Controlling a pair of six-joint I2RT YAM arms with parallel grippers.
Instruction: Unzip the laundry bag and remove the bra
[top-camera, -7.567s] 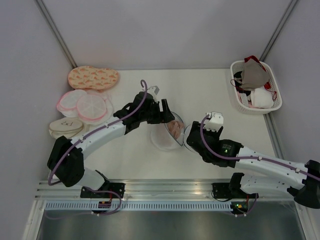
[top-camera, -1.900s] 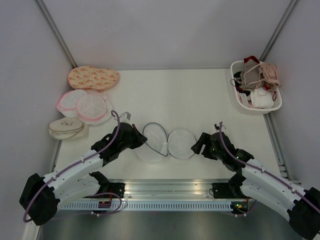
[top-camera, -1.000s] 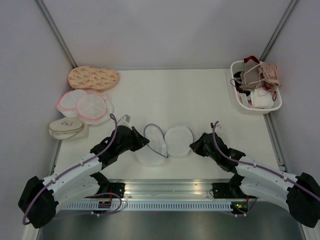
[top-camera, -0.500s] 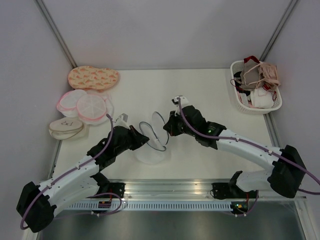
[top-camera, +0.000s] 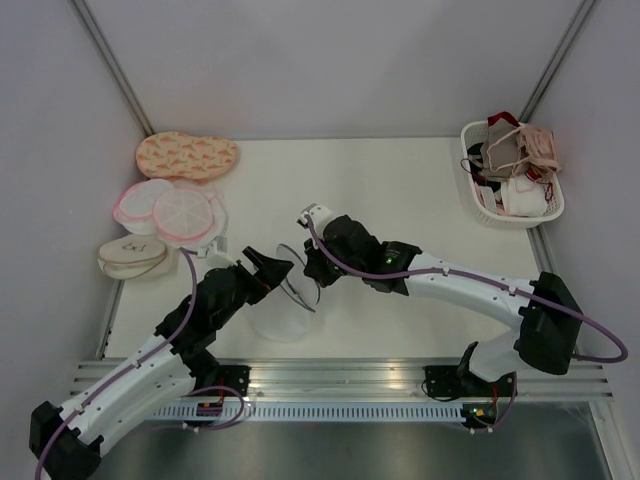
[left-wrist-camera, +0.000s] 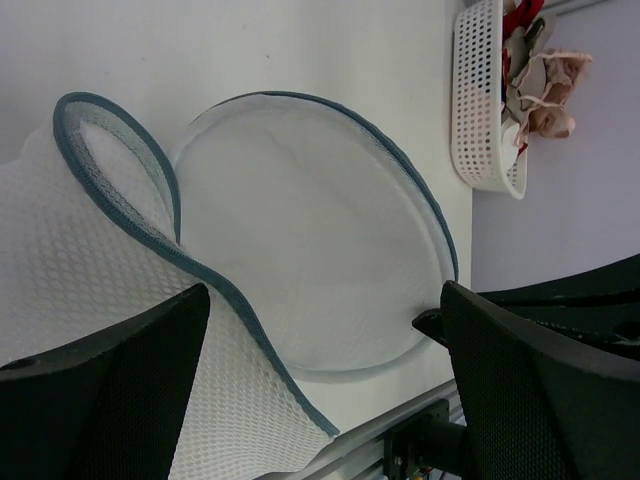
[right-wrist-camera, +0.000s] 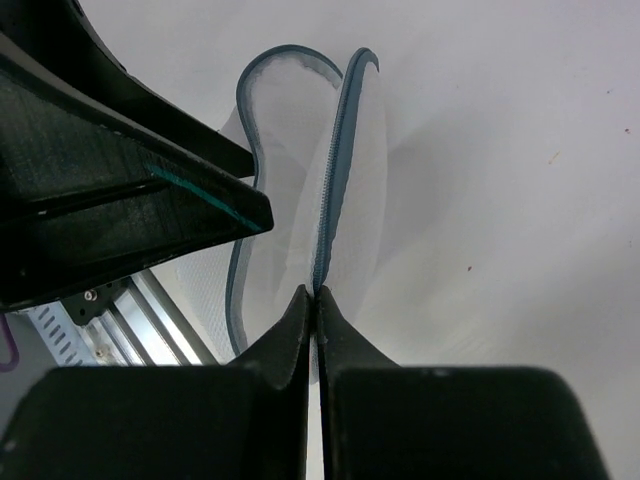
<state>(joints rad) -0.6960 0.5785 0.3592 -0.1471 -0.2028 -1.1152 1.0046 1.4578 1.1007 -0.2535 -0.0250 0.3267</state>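
The laundry bag (top-camera: 285, 305) lies unzipped near the front middle of the table. Both halves stand up on edge. My right gripper (top-camera: 311, 269) is shut on the blue-grey zipper rim (right-wrist-camera: 330, 180) of one half. Just left of the bag, my left gripper (top-camera: 264, 268) is open with nothing in it; in its wrist view the left gripper (left-wrist-camera: 325, 292) straddles the bag. The pale pink bra (top-camera: 540, 143) lies on top of the white basket (top-camera: 480, 205) at the far right, also seen as the bra (left-wrist-camera: 553, 85).
Pink-rimmed round mesh cases (top-camera: 165, 210), an orange patterned oval case (top-camera: 187, 155) and a cream case (top-camera: 133, 255) are stacked at the left edge. The basket also holds a taupe bra (top-camera: 507, 150) and a white garment (top-camera: 522, 197). A metal rail (top-camera: 330, 380) runs along the near edge.
My left gripper has opened and let go of the bag. The right arm has swung left, carrying one bag half up and over toward the other half.
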